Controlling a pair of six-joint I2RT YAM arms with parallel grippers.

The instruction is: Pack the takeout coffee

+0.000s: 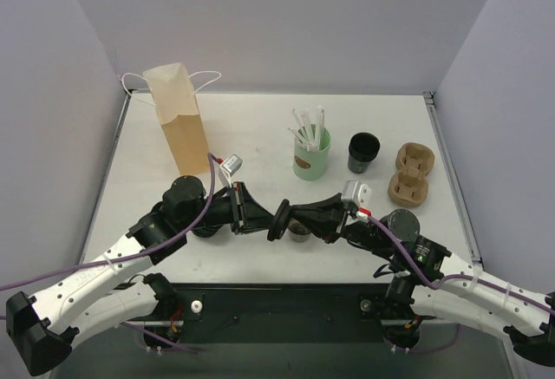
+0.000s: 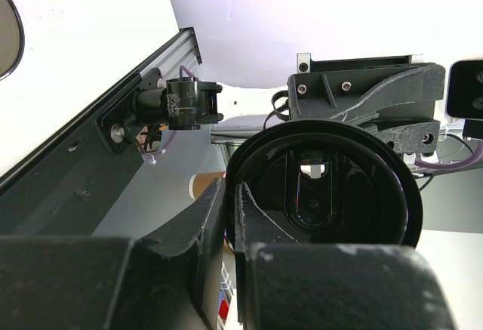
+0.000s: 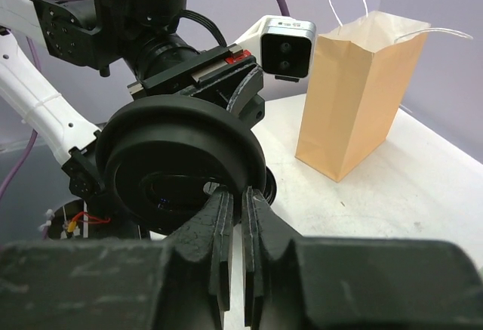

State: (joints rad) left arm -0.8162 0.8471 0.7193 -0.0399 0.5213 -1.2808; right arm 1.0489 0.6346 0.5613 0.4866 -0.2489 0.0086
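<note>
A black paper cup [image 1: 364,152] stands at the back right of the table; I cannot tell if it is lidded. Both grippers meet in mid-air at the table's front centre, on one flat round black lid [image 1: 279,219] held on edge. My left gripper [image 1: 263,218] pinches the lid's rim, as the left wrist view shows [image 2: 230,194], with the lid [image 2: 324,186] face on. My right gripper [image 1: 293,217] pinches the opposite rim, seen in its wrist view [image 3: 234,198] under the lid [image 3: 181,164].
A tan paper bag [image 1: 178,119] with white handles stands open at the back left, also in the right wrist view [image 3: 362,88]. A mint-green cup [image 1: 310,160] with white straws and a cardboard cup carrier [image 1: 409,173] stand at the back right. A squat dark round thing [image 1: 300,232] sits below the grippers.
</note>
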